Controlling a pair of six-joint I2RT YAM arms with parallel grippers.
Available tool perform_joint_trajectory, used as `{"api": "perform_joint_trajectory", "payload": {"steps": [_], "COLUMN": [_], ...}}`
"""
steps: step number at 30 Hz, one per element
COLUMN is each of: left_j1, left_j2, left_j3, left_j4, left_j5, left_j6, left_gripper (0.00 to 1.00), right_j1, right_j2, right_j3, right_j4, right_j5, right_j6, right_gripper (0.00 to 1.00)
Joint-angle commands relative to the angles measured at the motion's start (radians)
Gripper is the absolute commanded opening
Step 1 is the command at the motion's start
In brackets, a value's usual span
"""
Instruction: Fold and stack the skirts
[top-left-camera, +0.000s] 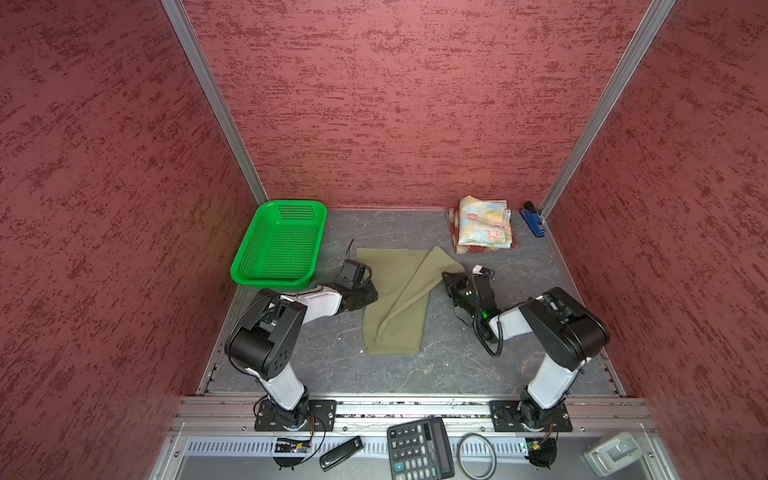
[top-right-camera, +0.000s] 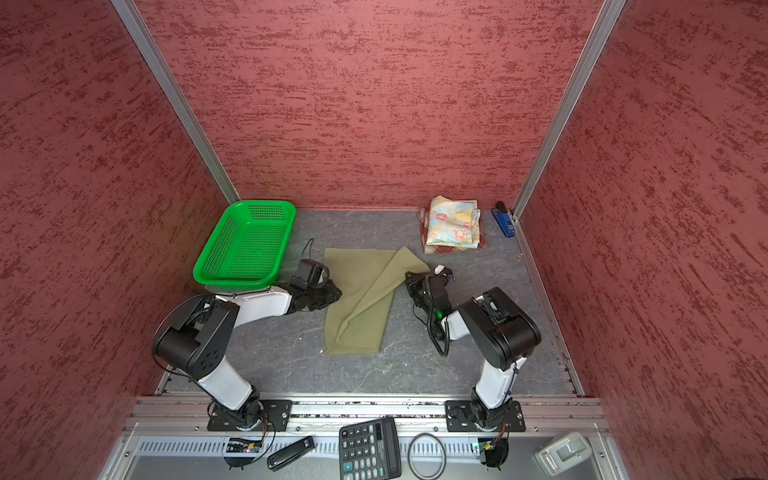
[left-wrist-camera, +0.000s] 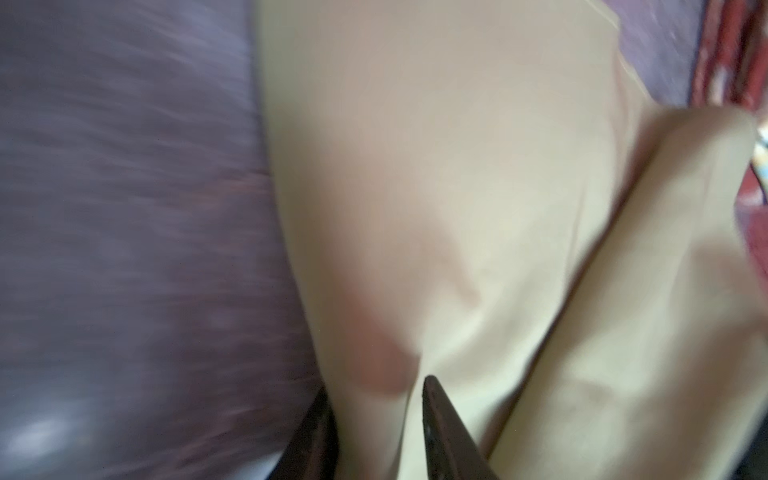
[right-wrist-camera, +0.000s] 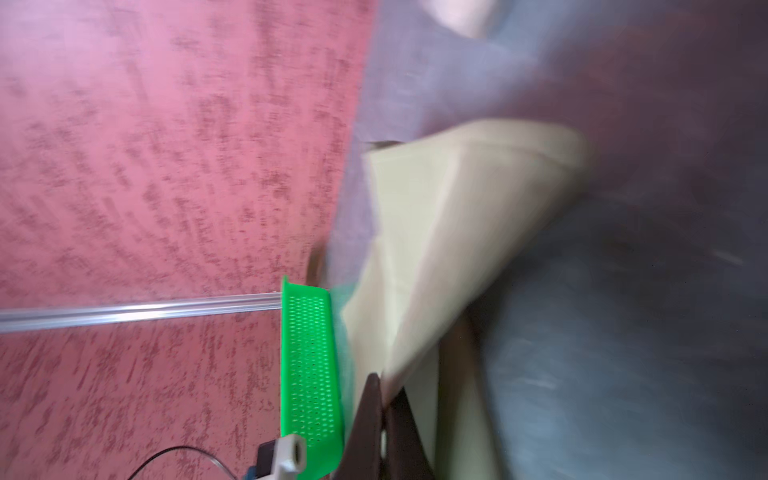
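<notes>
Two grippers were down at one skirt. The right gripper (top-left-camera: 445, 277) was squeezed tight on a corner of the olive-khaki skirt (top-left-camera: 395, 307), on the flap that was turned over and pointed to the far right. The left gripper (top-left-camera: 371, 294) was at the left edge of the same skirt. In the left wrist view its fingers (left-wrist-camera: 440, 415) stood a bit apart with cloth between them, but the picture was blurry, so I could not tell if it had a real hold. That skirt lay in the middle of the gray table (top-left-camera: 457, 345), between the two arms. It was long and partly doubled over, with a slanted crease across it, and it did not look like a neat fold yet. Near it on the left sat the green mesh basket (top-left-camera: 291, 203), and nothing lay in it. Far back on the right was the pile: the flowery yellow-blue skirt (top-left-camera: 484, 222) lay folded on top of the red-brown plaid skirt (top-left-camera: 453, 226), which only peeked out at the edges. So two skirts looked done and stacked, and one was left. I think the olive-khaki skirt needed its fold finished and tidied, and then it had to go on top of the pile.
</notes>
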Motion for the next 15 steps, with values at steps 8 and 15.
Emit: {"api": "perform_joint_trajectory", "payload": {"steps": [8, 15], "left_j1": [-0.145, -0.100], "left_j2": [0.093, 0.008], "left_j3": [-0.034, -0.132], "left_j4": [-0.087, -0.057], "left_j5": [0.050, 0.072], "left_j6": [-0.115, -0.090], "left_gripper": [0.35, 0.44], "right_j1": [-0.009, 0.037], "right_j2": [-0.180, -0.008], "right_j3": [0.497, 0.770], "right_j4": [-0.848, -1.035], "right_j5": [0.020, -0.088], "right_j6": [-0.511, -0.629], "right_gripper": [0.00, 0.00]}}
